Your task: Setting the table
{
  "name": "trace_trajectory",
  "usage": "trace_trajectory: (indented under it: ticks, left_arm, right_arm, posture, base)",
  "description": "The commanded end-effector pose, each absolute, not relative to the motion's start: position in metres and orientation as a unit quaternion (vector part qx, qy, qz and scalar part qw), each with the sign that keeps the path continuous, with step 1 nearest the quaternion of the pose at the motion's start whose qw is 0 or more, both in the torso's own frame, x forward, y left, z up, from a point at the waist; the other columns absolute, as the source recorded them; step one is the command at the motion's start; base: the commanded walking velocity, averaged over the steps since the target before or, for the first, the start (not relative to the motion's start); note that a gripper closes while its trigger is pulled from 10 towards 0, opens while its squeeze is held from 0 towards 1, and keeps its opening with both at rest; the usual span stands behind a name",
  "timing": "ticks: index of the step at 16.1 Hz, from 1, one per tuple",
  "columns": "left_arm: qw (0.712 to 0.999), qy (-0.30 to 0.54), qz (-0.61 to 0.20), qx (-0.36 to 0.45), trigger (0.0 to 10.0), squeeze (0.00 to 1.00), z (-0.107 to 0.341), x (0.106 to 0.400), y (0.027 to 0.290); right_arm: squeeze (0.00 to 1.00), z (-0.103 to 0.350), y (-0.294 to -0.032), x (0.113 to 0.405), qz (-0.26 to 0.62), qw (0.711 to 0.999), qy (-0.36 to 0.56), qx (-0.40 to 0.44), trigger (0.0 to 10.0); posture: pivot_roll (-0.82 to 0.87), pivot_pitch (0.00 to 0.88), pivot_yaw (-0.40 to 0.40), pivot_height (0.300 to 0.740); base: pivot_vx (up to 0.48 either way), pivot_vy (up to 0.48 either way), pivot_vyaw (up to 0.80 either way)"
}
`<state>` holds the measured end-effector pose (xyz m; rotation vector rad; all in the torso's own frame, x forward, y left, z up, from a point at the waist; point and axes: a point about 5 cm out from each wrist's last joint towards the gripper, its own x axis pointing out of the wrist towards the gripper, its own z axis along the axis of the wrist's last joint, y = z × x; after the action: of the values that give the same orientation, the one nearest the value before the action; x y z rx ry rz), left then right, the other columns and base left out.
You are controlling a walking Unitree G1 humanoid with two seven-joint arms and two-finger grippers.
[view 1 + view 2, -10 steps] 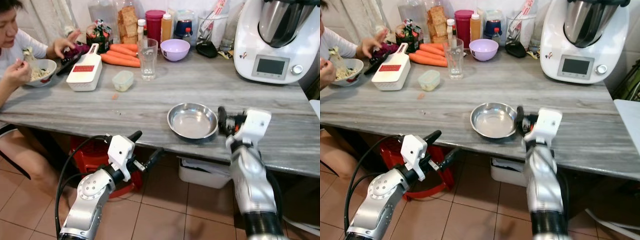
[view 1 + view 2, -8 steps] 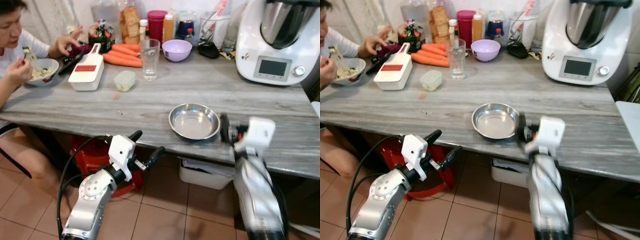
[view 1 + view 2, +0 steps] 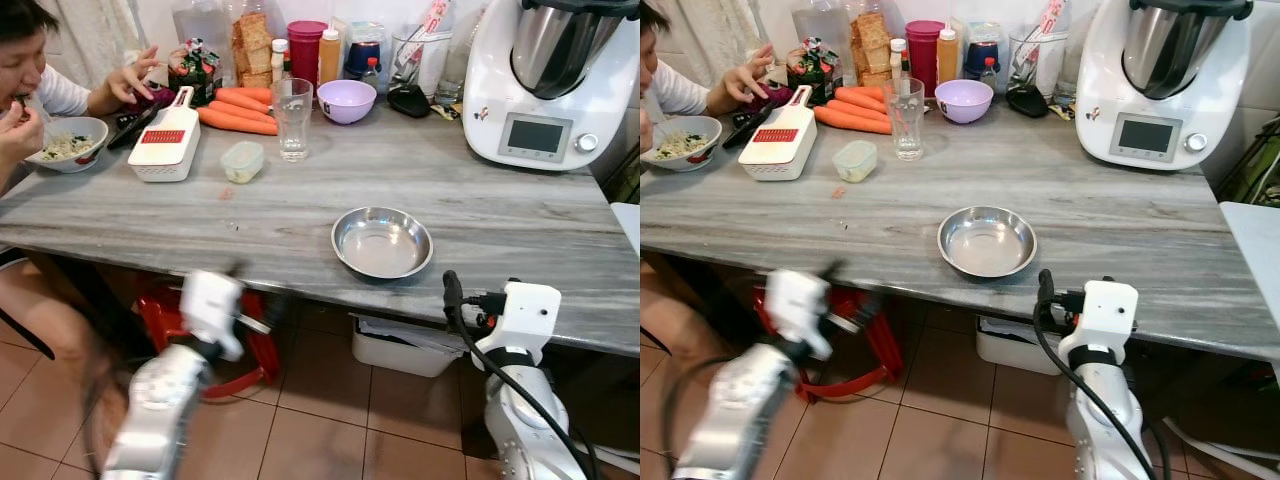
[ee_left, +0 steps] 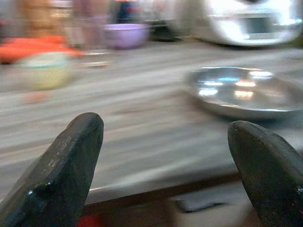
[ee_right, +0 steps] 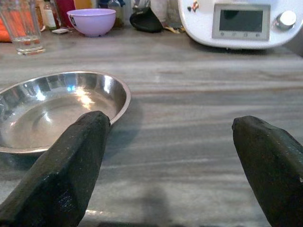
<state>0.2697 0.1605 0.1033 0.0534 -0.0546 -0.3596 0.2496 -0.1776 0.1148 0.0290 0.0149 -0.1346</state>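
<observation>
Right wrist view has the right gripper (image 5: 170, 165) spread wide and empty at the table (image 3: 300, 215) edge, beside the shallow, shiny steel bowl (image 3: 382, 242) near that edge. A stray knock could skid it off. Left gripper (image 4: 165, 161), blurred, also gapes empty below.

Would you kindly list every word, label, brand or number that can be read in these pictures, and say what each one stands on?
No text is legible.
White kitchen machine: its screen is dark, showing no figures; the small marks beneath it are too small to read.
Small red logo on the machine's side: too small to read.
Bottles and jars at the back of the table: labels too small to read.
Purple bowl: dark mark on its side, unreadable.
</observation>
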Motion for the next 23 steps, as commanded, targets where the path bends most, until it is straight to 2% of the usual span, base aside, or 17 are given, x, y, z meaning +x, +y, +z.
trace_trajectory:
  ticks: [1, 2, 3, 5, 9, 14, 17, 21, 23]
  left_arm:
    - [0.989, -0.025, -0.139, 0.046, 10.0, 0.0, 0.105, 0.271, 0.168]
    - [0.99, -0.044, -0.12, 0.06, 10.0, 0.0, 0.111, 0.273, 0.171]
    - [0.994, -0.044, -0.083, 0.062, 10.0, 0.0, 0.116, 0.278, 0.176]
    - [0.994, -0.046, -0.068, 0.065, 10.0, 0.0, 0.117, 0.281, 0.176]
    - [0.997, -0.031, -0.044, 0.046, 10.0, 0.0, 0.106, 0.272, 0.177]
    - [0.998, -0.006, -0.052, 0.045, 10.0, 0.0, 0.092, 0.26, 0.175]
    - [0.998, -0.003, -0.052, 0.042, 10.0, 0.0, 0.093, 0.264, 0.171]
    - [0.998, -0.011, -0.049, 0.035, 10.0, 0.0, 0.099, 0.28, 0.168]
    - [0.998, -0.013, -0.049, 0.036, 10.0, 0.0, 0.1, 0.285, 0.165]
  right_arm:
    - [1.0, 0.123, -0.177, 0.253, -0.074, 0.997, -0.005, 0.018, 10.0]
    - [1.0, 0.122, -0.175, 0.253, -0.075, 0.997, -0.003, 0.016, 10.0]
    - [0.0, 0.121, -0.173, 0.253, -0.081, 0.997, -0.001, 0.01, 10.0]
    - [0.0, 0.121, -0.171, 0.253, -0.087, 0.996, 0.001, 0.016, 10.0]
    - [0.0, 0.119, -0.166, 0.248, -0.057, 0.997, -0.019, -0.049, 10.0]
    - [0.0, 0.109, -0.171, 0.243, -0.068, 0.997, -0.007, -0.034, 10.0]
    - [0.0, 0.107, -0.17, 0.244, -0.06, 0.997, -0.012, -0.041, 10.0]
    - [0.0, 0.11, -0.169, 0.256, -0.054, 0.998, -0.017, -0.033, 10.0]
    - [0.0, 0.114, -0.165, 0.263, -0.04, 0.998, -0.029, -0.031, 10.0]
  posture:
    - [0.01, 0.053, 0.011, 0.74]
    - [0.02, 0.052, 0.021, 0.74]
    - [0.02, 0.051, 0.021, 0.74]
    - [0.02, 0.043, 0.009, 0.74]
    - [0.01, 0.023, -0.034, 0.74]
    - [0.01, 0.024, -0.041, 0.74]
    - [0.01, 0.003, -0.031, 0.74]
    - [0.0, 0.0, -0.037, 0.74]
    - [-0.01, 0.0, -0.043, 0.74]
  base:
    - [0.0, 0.0, 0.0]
    - [0.0, 0.0, 0.0]
    - [0.0, 0.0, 0.0]
    - [0.0, 0.0, 0.0]
    - [0.0, 0.0, 0.0]
    - [0.0, 0.0, 0.0]
    - [0.0, 0.0, 0.0]
    - [0.0, 0.0, -0.71]
    - [0.0, 0.0, 0.0]
